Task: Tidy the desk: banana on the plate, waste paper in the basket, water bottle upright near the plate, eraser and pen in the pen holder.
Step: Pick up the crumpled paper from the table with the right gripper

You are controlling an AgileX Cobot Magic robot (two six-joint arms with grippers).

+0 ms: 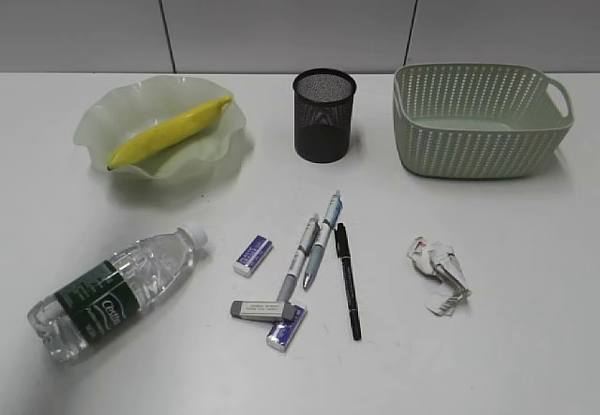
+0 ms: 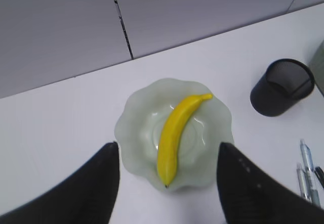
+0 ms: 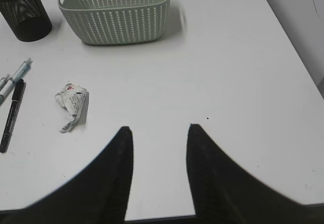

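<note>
The yellow banana (image 1: 169,132) lies in the pale green wavy plate (image 1: 94,120) at the back left. The clear water bottle (image 1: 117,291) lies on its side at the front left. Three pens (image 1: 323,242) and three erasers (image 1: 253,255) lie in the middle, in front of the black mesh pen holder (image 1: 324,115). The crumpled waste paper (image 1: 439,274) lies in front of the green basket (image 1: 478,120). My left gripper (image 2: 168,143) is open and empty above the banana (image 2: 174,133) and plate (image 2: 126,133). My right gripper (image 3: 159,127) is open and empty over bare table, right of the paper (image 3: 71,105). Neither gripper shows in the exterior view.
The basket (image 3: 121,11) and pen holder (image 3: 23,11) stand along the back of the white table. The table's right edge and front edge (image 3: 212,215) lie close to my right gripper. A grey wall runs behind the table.
</note>
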